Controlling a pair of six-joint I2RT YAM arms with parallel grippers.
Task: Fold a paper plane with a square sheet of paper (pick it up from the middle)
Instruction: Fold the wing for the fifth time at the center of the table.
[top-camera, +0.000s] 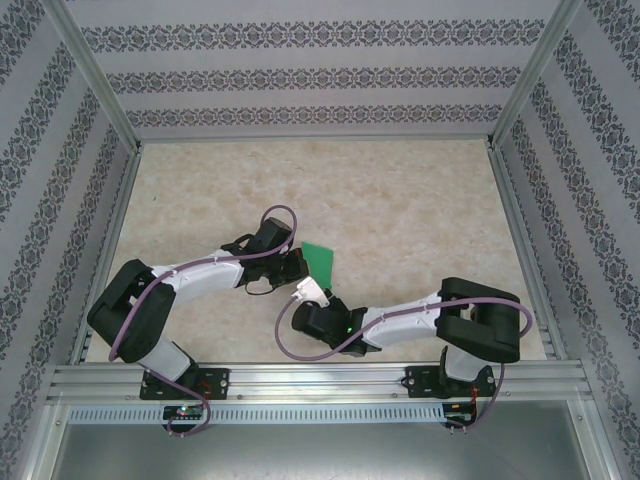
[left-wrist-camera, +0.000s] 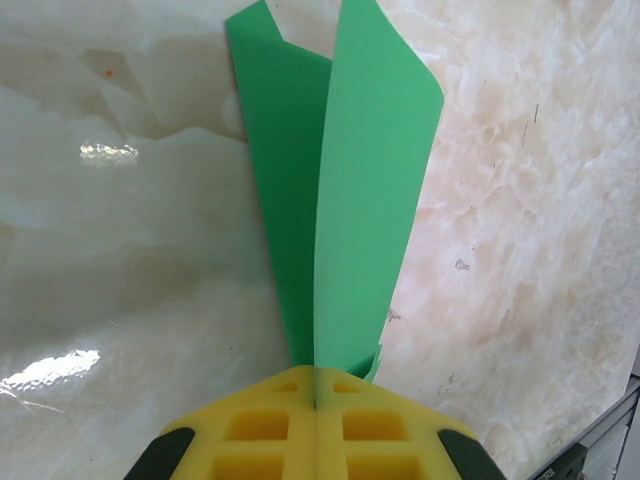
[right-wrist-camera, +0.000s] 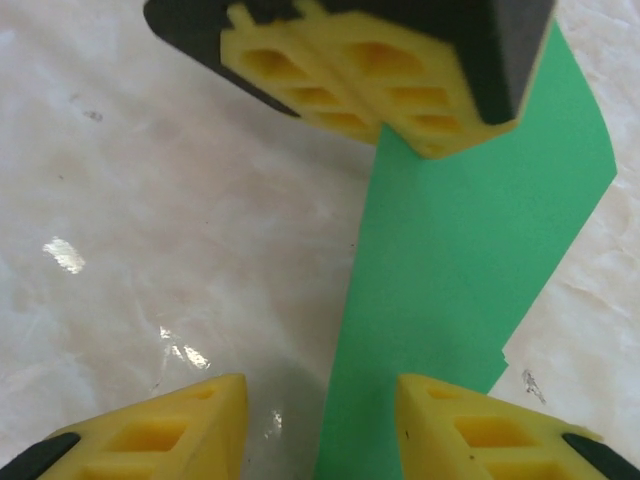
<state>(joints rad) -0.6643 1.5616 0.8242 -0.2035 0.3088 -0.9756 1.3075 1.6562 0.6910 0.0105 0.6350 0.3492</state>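
The green sheet of paper is folded along a centre crease, and its two long flaps spread apart away from the camera. My left gripper is shut on its creased end, yellow pads pressed together. From above, the paper sticks out to the right of the left gripper, just over the table. In the right wrist view the left gripper's fingers hold the paper at the top. My right gripper is open, and the paper's lower end runs between its fingers without touching either pad.
The marble-patterned tabletop lies under both arms. Patterned walls with metal frame rails close in the back and both sides. The right gripper sits close below the left one near the table's middle front.
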